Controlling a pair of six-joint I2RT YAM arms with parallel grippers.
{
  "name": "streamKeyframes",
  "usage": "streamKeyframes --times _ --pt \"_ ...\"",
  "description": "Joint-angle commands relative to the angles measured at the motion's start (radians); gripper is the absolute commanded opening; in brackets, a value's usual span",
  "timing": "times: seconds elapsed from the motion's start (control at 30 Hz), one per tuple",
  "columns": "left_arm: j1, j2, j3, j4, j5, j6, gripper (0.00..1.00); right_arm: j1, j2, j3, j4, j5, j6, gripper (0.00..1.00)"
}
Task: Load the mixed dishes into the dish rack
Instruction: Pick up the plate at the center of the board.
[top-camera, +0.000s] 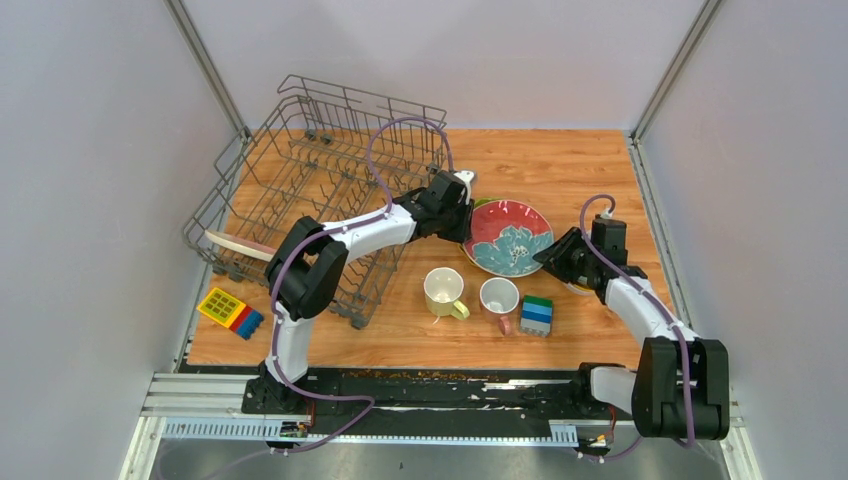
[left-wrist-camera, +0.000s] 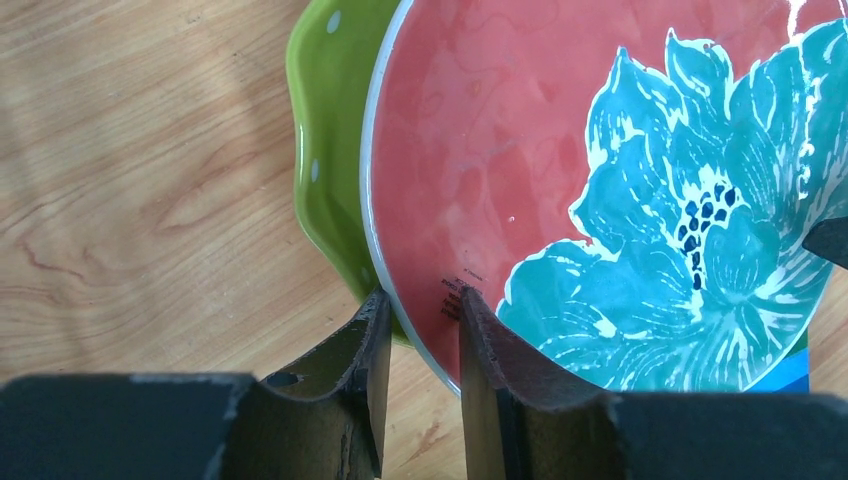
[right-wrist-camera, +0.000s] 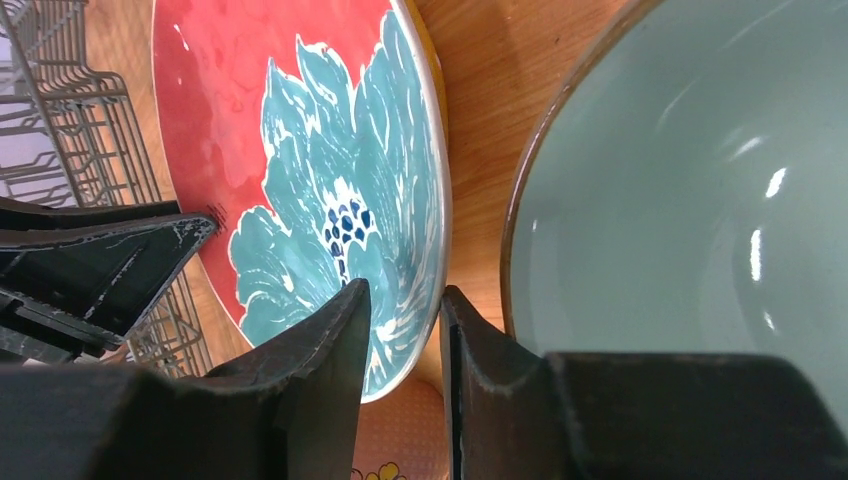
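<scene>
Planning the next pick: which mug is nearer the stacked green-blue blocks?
The white mug with the pink handle, right beside the stacked green-blue blocks; the pale yellow mug stands farther from them.

i'm looking down through the top external camera now. it's sitting high and behind both arm bases, facing forward and taking in the whole table (top-camera: 600, 170), with the dish rack (top-camera: 320, 190) at far left. i'm flipping to the left wrist camera: it's hanging very close over the wood, peering along the left gripper (left-wrist-camera: 425, 330) at the red flower plate (left-wrist-camera: 480, 150). the right wrist camera is pressing in just as tight from the opposite rim, looking along the right gripper (right-wrist-camera: 405, 320) back toward the rack wires. all three views are sharing that plate, and the right wrist view is also catching the left gripper.
</scene>
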Motion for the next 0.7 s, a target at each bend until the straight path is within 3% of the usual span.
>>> streamKeyframes --times 0.0,0.27,0.67 --pt "-0.046 -0.075 0.015 0.074 0.137 0.034 0.29 0.019 -0.037 0.01 0.258 -0.163 0.094 0.31" --pt "-0.046 -0.069 0.023 0.071 0.157 0.036 0.27 0.018 -0.082 -0.074 0.423 -0.17 0.188 0.21" --pt "-0.046 -0.077 0.014 0.09 0.181 0.03 0.25 0.019 -0.139 -0.133 0.539 -0.196 0.205 0.23"
